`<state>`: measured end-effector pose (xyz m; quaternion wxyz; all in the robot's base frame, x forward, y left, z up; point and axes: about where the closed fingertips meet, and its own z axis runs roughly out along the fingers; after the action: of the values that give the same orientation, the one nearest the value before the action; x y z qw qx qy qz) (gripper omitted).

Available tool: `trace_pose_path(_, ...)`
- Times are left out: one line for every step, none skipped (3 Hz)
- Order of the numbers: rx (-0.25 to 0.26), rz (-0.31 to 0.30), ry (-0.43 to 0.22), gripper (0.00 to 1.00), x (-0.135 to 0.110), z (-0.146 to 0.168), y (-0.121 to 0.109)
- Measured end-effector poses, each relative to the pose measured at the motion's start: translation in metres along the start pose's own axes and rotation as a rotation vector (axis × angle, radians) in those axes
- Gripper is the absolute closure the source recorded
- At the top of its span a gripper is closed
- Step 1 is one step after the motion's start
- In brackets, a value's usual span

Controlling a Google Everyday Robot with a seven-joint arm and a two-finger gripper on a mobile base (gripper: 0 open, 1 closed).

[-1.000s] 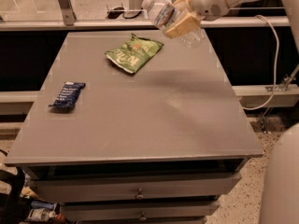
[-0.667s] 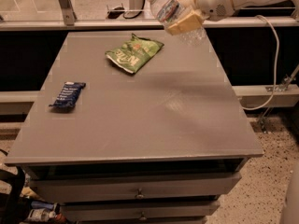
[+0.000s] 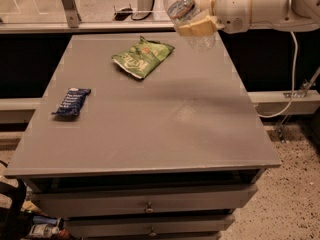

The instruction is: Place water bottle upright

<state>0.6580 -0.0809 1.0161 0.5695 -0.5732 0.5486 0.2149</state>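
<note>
Your gripper sits high just right of the middle of the scene, above the back right corner of the flat grey table. Its two cream-coloured fingers are closed around the small clear ribbed plastic water bottle with a white cap. One finger lies across the near side of the body and the other is behind it. The jaws are only as wide apart as the bottle's body, which fills the gap between them.

The water bottle is held in the air, clear of the tabletop and touching nothing but the fingers. It is tilted, not upright: the cap end points up and to the left, and the base hangs lower and to the right, showing below the near finger.

On the table, a crinkled green snack bag lies flat near the back, just left of and below the gripper and well apart from the bottle. A dark blue wrapped bar lies near the left edge. A white cable hangs down behind the arm on the right.
</note>
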Motion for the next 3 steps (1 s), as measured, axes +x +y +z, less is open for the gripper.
trace_pose_path(0.056, 0.015, -0.11, 1.0, 0.0, 0.0, 0.002)
trace_pose_path(0.101, 0.038, -0.188, 1.0, 0.003, -0.001, 0.002)
trace_pose_path(0.122, 0.07, -0.219, 1.0, 0.011, -0.001, 0.0)
